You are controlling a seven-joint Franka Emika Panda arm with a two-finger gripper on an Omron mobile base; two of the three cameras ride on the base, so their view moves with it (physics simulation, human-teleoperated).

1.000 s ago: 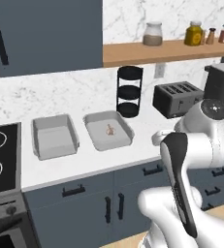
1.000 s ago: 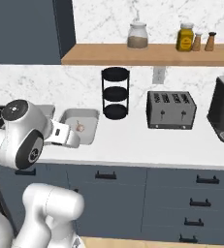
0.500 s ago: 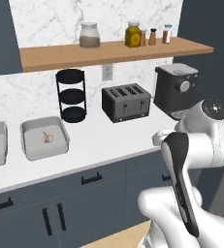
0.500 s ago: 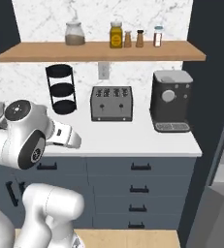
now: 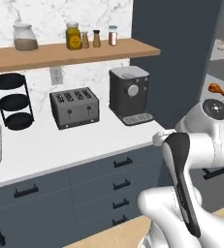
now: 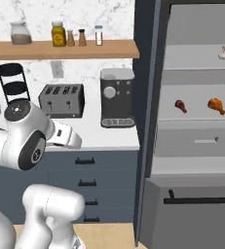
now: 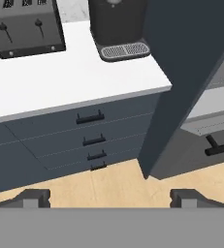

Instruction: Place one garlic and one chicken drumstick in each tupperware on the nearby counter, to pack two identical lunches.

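Two dark fingertips (image 7: 33, 197) of your gripper (image 7: 108, 198) stand wide apart with nothing between them, hanging over the wood floor (image 7: 108, 184) in front of the drawers (image 7: 91, 140). Beyond them you see the counter (image 7: 84, 72), a flat white slab with faint grey speckling, carrying the toaster (image 7: 24, 29) and coffee machine (image 7: 118, 24). To the right, the open fridge (image 6: 196, 121) shows you two drumsticks (image 6: 180, 105) on one shelf and a garlic (image 6: 223, 53) above
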